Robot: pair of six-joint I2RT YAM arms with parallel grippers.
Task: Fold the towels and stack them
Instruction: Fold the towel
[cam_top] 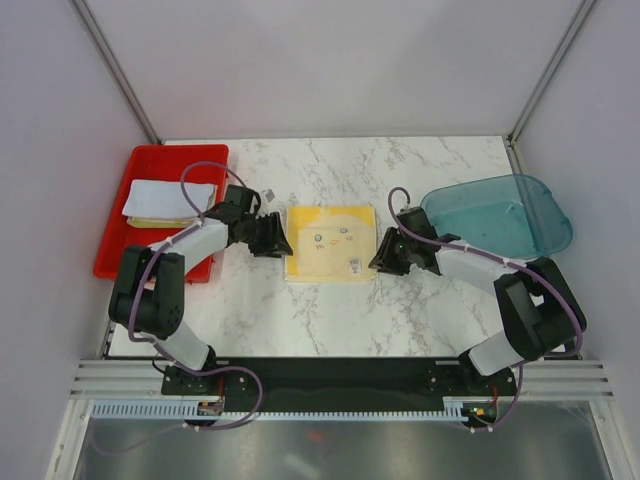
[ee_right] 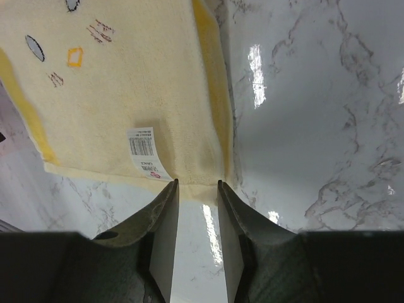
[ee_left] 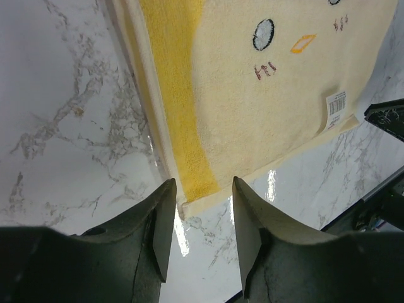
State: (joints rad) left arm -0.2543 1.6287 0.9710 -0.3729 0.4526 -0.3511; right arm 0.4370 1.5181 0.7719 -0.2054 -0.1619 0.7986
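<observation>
The yellow towel [cam_top: 331, 241] lies flat mid-tabletop [cam_top: 330, 320], with the left hand [ee_left: 201, 189] and right hand [ee_right: 197, 186], jaws apart and gripping nothing, at its near-edge corners, apparently placed to lift that edge for folding

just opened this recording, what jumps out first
A yellow towel with a stitched face lies spread flat in the middle of the marble table. The left tool and the right tool sit open at its opposite sides. A red tray holding folded towels stands at the left, a teal bin at the right.
</observation>
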